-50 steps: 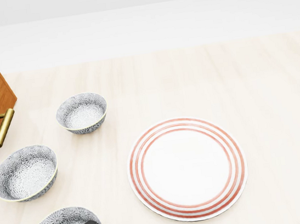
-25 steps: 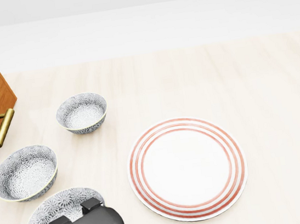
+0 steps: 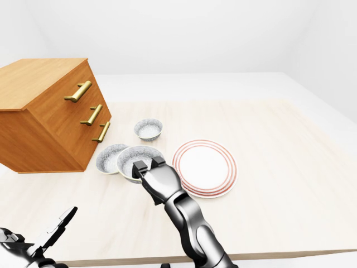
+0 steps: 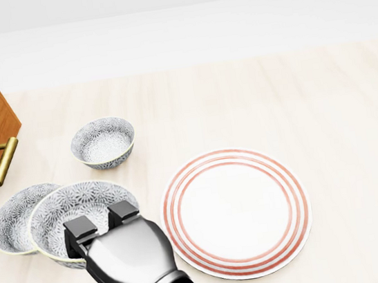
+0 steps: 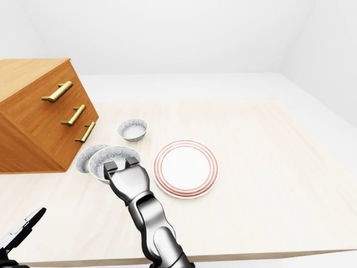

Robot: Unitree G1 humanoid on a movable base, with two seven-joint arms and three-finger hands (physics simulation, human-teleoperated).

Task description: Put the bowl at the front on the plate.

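Clamped the right hand (image 4: 120, 252) on the lower rim of the patterned bowl (image 4: 78, 201), two fingers (image 4: 81, 229) hooked over the edge and into it. Held the bowl just left of the red-ringed plate (image 4: 235, 212) in the head view, apart from it, and seemingly raised off the pale table (image 4: 310, 111). Overlapped a second patterned bowl (image 4: 8, 221) to the left in that view. Showed a third, smaller bowl (image 4: 103, 142) upright higher up, near a wooden drawer chest (image 3: 44, 111) with brass handles (image 3: 78, 92). Hung the left hand (image 3: 36, 243) at the left-eye view's bottom left, fingers spread apart, well away from the bowls.
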